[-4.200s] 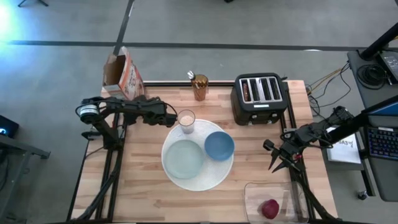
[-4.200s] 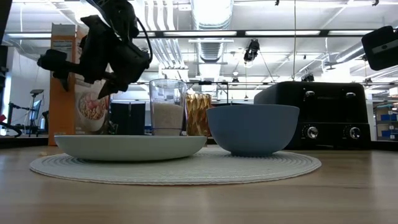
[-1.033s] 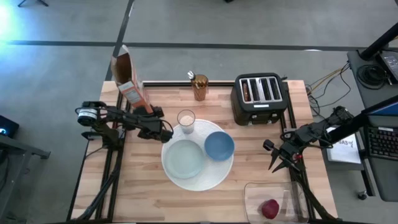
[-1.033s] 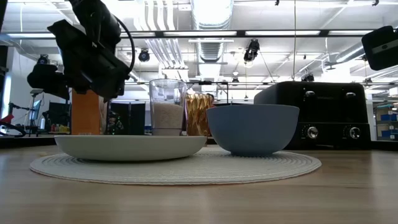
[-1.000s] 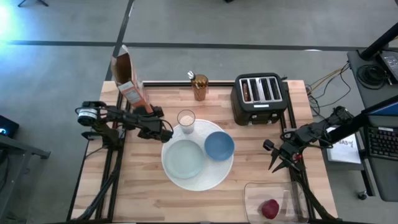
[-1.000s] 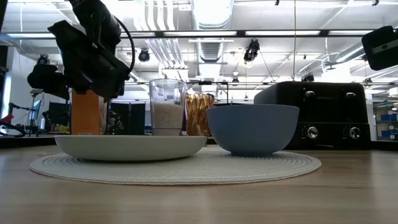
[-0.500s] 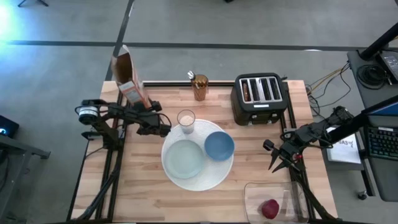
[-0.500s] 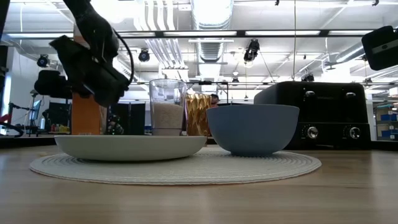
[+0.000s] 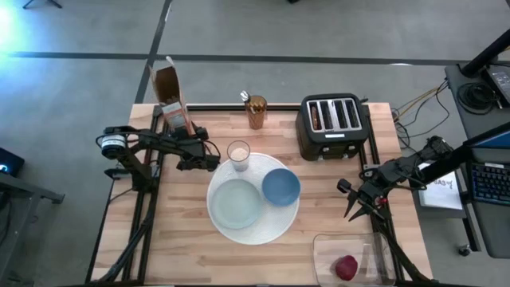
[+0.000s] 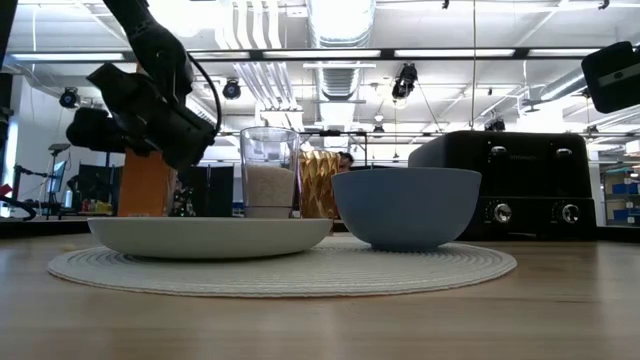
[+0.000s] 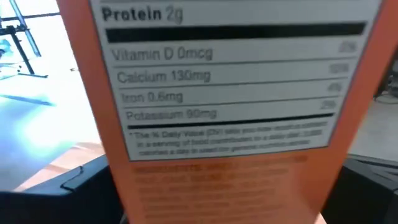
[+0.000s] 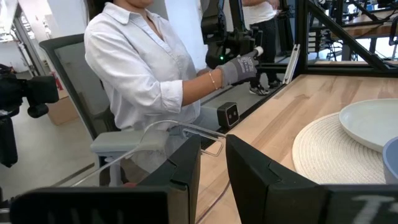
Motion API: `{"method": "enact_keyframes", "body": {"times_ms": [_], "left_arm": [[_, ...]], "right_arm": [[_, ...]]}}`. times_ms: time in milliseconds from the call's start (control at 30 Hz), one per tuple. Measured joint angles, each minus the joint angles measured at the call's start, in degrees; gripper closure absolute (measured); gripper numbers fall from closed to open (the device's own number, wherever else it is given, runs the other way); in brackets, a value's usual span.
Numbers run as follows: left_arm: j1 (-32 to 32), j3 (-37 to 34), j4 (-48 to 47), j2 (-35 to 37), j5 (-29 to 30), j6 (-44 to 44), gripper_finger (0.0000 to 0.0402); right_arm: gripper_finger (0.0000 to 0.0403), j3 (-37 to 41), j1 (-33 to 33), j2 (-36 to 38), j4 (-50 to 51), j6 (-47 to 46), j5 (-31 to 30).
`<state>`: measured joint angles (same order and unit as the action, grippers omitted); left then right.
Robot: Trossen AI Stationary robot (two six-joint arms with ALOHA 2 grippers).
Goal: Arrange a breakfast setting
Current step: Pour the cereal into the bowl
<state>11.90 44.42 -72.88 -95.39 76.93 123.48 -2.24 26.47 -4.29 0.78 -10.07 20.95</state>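
The large round white placemat [image 9: 267, 231] is seen at the table centre; it is judged soft, light and unbreakable, best taken at the edge. On it, at 9 o'clock, lies the pale green-white plate [image 9: 236, 202], and at 2 o'clock the small blue bowl [image 9: 280, 186], smooth and probably slippery, to be gripped over its wall. The milk glass [image 9: 238, 153] stands at 11 o'clock, just beside the placemat; it is fragile and tall, so a low grip is advised. The small red fruit [image 9: 345, 267] lies at 5 o'clock.

The left gripper [image 9: 201, 155] is spread wide around the cereal box [image 9: 170, 100]. The right gripper [image 9: 358, 207], nearly closed and empty, waits at 3 o'clock.

Compared with a second ago, the box is seen shifted toward 12 o'clock.
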Motion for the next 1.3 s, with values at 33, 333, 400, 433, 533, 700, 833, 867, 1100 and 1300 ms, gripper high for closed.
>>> {"method": "enact_keyframes", "body": {"times_ms": [33, 333, 400, 433, 533, 700, 833, 867, 1100, 1300], "left_arm": [[0.0, 0.0, 0.0, 0.0, -0.1, 0.0, 0.0003], [1.7, -0.2, 0.0, 0.0, 0.0, -1.5, 0.0006], [2.5, -0.3, 0.0, 0.0, 0.0, -1.8, 0.0013], [2.8, -0.3, 0.2, 0.0, 0.0, -1.8, 0.0019], [3.8, -0.3, 2.7, 0.0, 0.2, -1.2, 0.0045], [4.9, -0.3, 6.3, 0.0, 0.4, -1.3, 0.0101], [5.0, -0.3, 6.9, 0.0, 0.7, -6.3, 0.0139], [5.0, -0.2, 7.0, 0.0, 0.6, -7.2, 0.0146], [5.0, -0.2, 6.8, 0.0, -0.1, -7.5, 0.0148], [4.9, -0.2, 5.6, 0.0, -0.8, -7.9, 0.0137]], "right_arm": [[0.0335, 0.0, 0.0, 0.0, 0.0, 0.0, 0.0], [0.0335, 0.0, 0.0, 0.0, 0.0, 0.0, 0.0], [0.0335, 0.0, 0.0, 0.0, 0.0, 0.0, 0.0], [0.0335, 0.0, 0.0, 0.0, 0.0, 0.0, 0.0], [0.0335, 0.0, 0.0, 0.0, 0.0, 0.0, 0.0], [0.0335, 0.0, 0.0, 0.0, 0.0, 0.0, 0.0], [0.0335, 0.0, 0.0, 0.0, 0.0, 0.0, 0.0], [0.0335, 0.0, 0.0, 0.0, 0.0, 0.0, 0.0], [0.0335, 0.0, 0.0, 0.0, 0.0, 0.0, 0.0], [0.0335, 0.0, 0.0, 0.0, 0.0, 0.0, 0.0]]}}
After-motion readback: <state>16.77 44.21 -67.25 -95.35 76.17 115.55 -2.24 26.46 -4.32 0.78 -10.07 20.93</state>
